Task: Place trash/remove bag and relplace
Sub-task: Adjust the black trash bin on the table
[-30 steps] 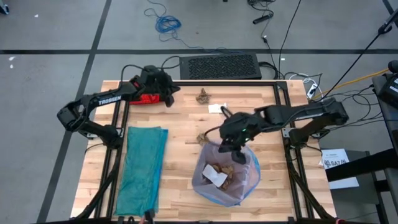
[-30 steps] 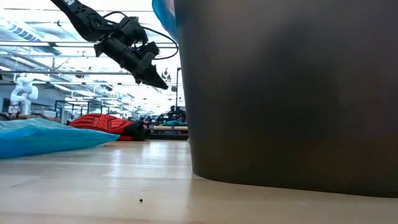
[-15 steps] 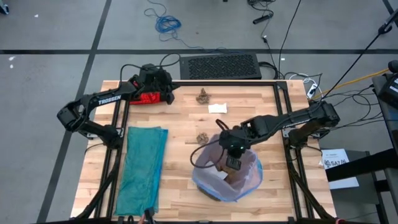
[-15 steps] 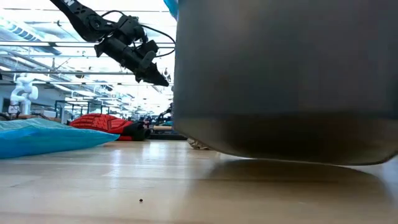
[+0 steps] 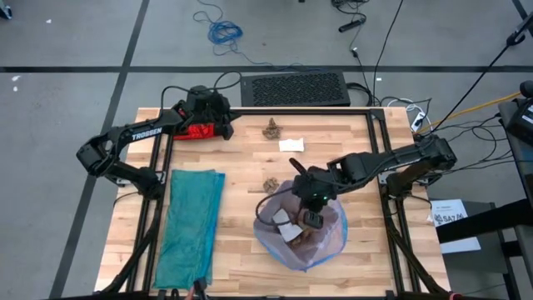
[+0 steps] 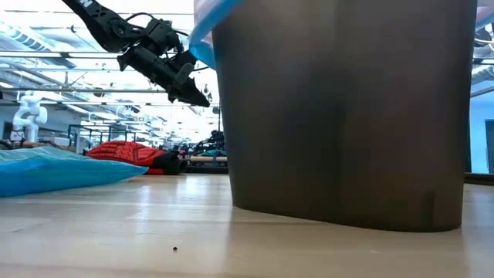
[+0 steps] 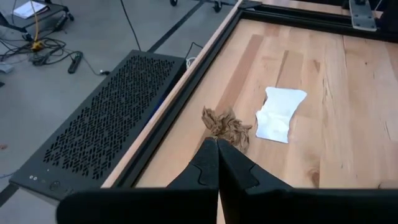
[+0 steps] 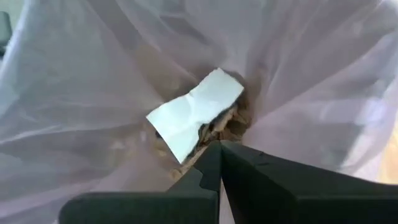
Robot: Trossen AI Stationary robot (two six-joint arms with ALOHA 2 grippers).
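Overhead, the right gripper point(image 5: 311, 218) hangs over the bag point(image 5: 329, 243), fingers pressed together and empty, its tip just inside the mouth. Below it lie brown wads and a white scrap point(image 5: 286, 227). Two wads point(image 5: 271, 128) and a paper scrap point(image 5: 291, 145) lie loose on the table point(image 5: 241, 208), between the grippers. The left gripper point(image 5: 226, 127) waits at the far edge over a red glove point(image 5: 195, 132), also closed; a teal bag point(image 5: 190, 225) lies well off to its side.

At table height, the bin point(image 6: 347, 116) fills most of the picture and hides the right gripper; only a blue strip of liner point(image 6: 202, 35) shows at its rim.

From the left wrist, one wad point(image 7: 225, 125) sits just ahead of the closed tips, the scrap point(image 7: 278, 113) beside it.

From the right wrist, pink film surrounds the closed tips, with trash point(image 8: 194, 114) right ahead.

The liner looks thin, soft and slippery, and likely to tear; the drawstring rim seems the best hold. Drawstring loops are hard to make out.
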